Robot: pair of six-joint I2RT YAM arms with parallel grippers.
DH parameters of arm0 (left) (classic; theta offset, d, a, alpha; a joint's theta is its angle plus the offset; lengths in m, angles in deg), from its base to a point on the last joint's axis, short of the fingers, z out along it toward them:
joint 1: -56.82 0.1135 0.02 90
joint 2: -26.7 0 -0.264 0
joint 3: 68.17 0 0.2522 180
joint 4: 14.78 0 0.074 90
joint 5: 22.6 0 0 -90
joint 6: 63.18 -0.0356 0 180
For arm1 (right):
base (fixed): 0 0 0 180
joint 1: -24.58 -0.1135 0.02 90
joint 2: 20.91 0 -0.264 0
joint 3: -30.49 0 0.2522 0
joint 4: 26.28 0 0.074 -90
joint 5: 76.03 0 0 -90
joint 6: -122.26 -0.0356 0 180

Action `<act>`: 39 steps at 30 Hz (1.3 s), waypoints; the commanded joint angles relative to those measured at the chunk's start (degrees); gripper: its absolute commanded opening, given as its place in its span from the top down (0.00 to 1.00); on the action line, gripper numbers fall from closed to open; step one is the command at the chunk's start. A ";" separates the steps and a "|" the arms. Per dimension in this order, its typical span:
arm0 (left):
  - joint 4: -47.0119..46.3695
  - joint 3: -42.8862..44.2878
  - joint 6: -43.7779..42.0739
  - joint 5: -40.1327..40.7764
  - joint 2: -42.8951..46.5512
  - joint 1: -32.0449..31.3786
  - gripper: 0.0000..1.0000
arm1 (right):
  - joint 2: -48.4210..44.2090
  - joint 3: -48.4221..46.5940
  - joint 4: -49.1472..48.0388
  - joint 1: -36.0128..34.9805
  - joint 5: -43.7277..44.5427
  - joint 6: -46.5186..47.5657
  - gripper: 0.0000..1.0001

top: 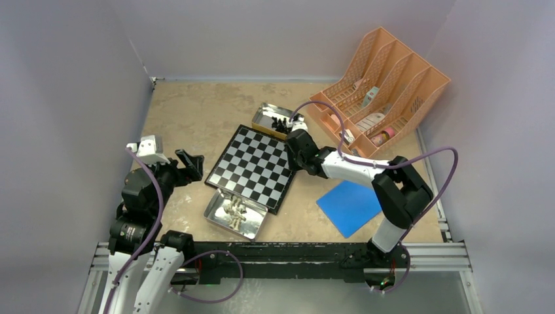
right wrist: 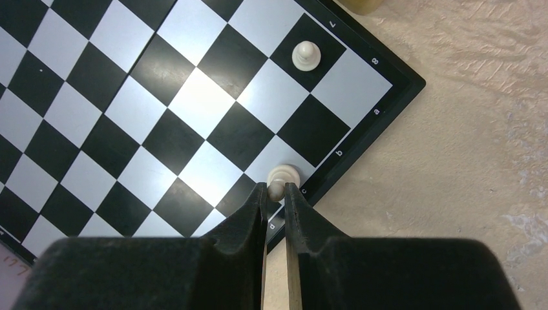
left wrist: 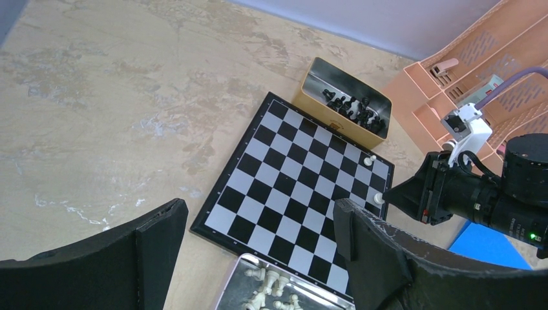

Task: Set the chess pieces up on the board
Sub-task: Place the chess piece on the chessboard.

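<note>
Setting up has barely begun, judging by how things lie. The board (top: 252,167) sits in the middle of the worktop (top: 190,111) with only two squares filled. One white piece (right wrist: 305,55) stands on the far edge of the board, next to the far right corner. A second white piece (right wrist: 282,175) stands on the right edge, close to that same corner. The right gripper (right wrist: 276,187) reaches over that edge with its fingers drawn almost together, the second white piece just beyond their tips. From this angle it isn't clear whether the piece's base rests fully on its square. The left gripper (left wrist: 258,210) hangs spread wide with nothing in it, above the worktop off the board's left edge. The other white pieces (top: 234,210) lie jumbled in the near tin (top: 211,210) against the board's near edge. The black pieces (left wrist: 352,106) are all in the far tin (left wrist: 316,97) at the far edge, none of them placed. Nearly both full sets remain to be set out.
</note>
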 commanded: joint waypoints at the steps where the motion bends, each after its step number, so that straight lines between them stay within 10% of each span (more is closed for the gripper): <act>1: -2.57 0.13 0.14 0.45 0.19 0.35 0.17 | 0.23 -0.02 -1.69 -0.14 0.19 -0.06 0.85; 39: -2.57 0.19 0.21 0.25 0.11 0.35 0.17 | -9.39 -4.45 4.87 -3.98 1.56 -1.82 0.67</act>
